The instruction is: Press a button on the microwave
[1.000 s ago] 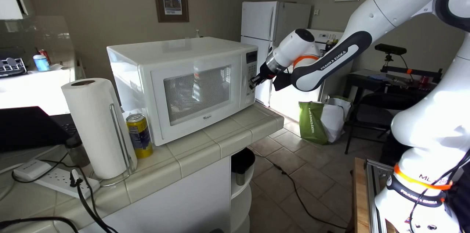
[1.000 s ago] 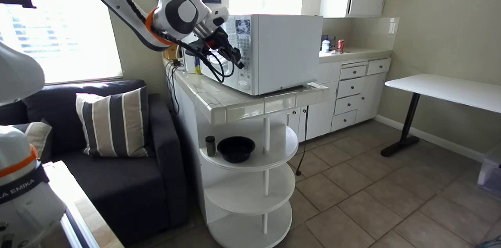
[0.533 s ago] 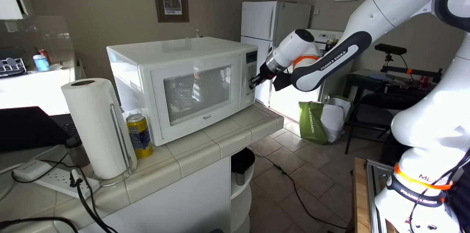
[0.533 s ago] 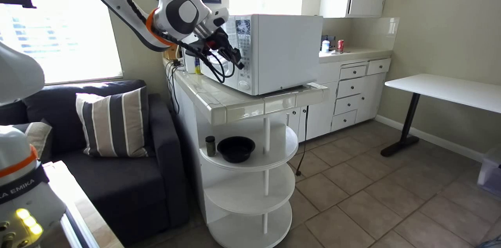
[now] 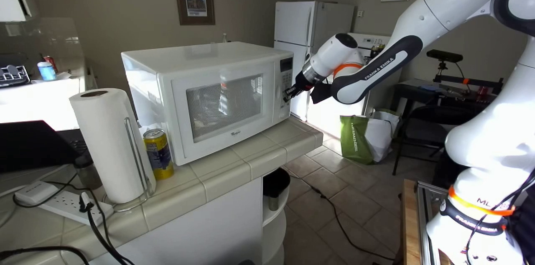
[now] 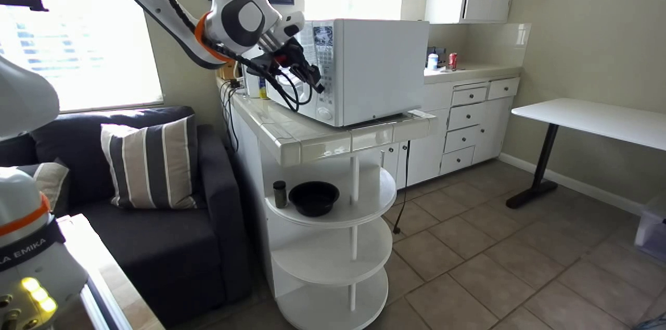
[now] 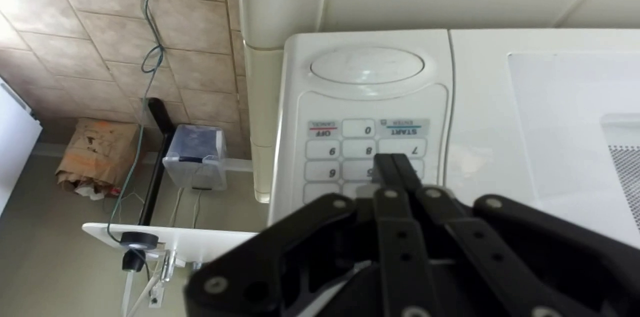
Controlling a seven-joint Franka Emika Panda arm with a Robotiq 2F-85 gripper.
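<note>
- The gripper [image 7: 392,158] is holding its jaws together at the keypad [image 7: 360,151], contact unclear
- Only the wrist view is showing its START key [image 7: 404,130] legibly
- The microwave [image 5: 211,95] is sitting on the counter [image 5: 228,162] in both exterior views

In an exterior view, the vantage lay above and beside the long front edge [image 5: 228,187] of the counter [image 5: 259,143], slanting along it toward a corner [image 5: 315,135] past the microwave [image 5: 213,102]. In an exterior view facing the short edge [image 6: 372,137], the vantage stood a little farther off, about level with the microwave's top, that corner nearest. Both exterior views shared the microwave, corner and arm [image 6: 242,12]. The wrist view faced the panel [image 7: 360,107] upside down from close in front, with the short edge alongside.
</note>
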